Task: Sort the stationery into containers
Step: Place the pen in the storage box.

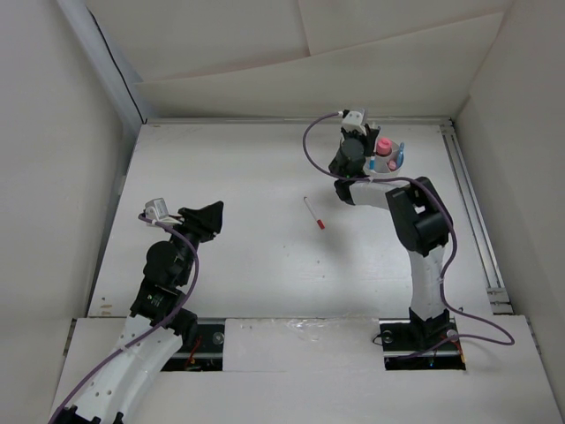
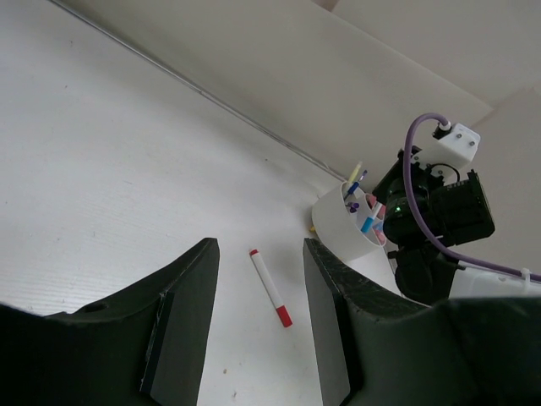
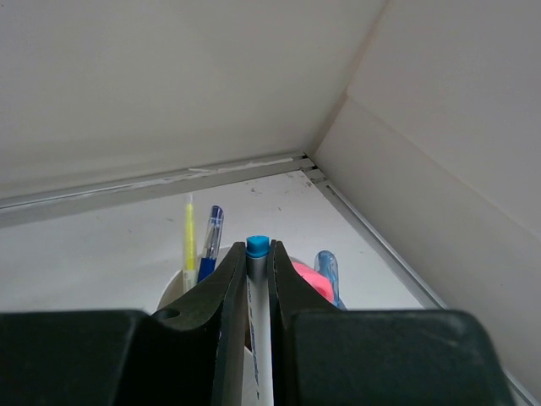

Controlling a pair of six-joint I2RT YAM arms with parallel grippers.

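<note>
The round white tub (image 1: 391, 164) stands at the far right and holds a pink-capped glue stick (image 1: 383, 145) and pens. My right gripper (image 1: 368, 152) is over it, shut on a white pen with a blue cap (image 3: 259, 338). In the right wrist view, a yellow pen (image 3: 189, 237), a blue pen (image 3: 211, 238), the pink cap (image 3: 311, 279) and a blue piece (image 3: 327, 269) stand in the tub (image 3: 173, 298) behind my right gripper (image 3: 258, 254). A white pen with a red cap (image 1: 314, 213) lies on the table mid-way. My left gripper (image 1: 212, 219) is open and empty, left of it. In the left wrist view the pen (image 2: 270, 288) lies beyond my left gripper (image 2: 260, 247), left of the tub (image 2: 342, 227).
White walls close the table at the back and both sides. A metal rail (image 1: 468, 203) runs along the right edge. The right arm (image 2: 431, 211) is beside the tub in the left wrist view.
</note>
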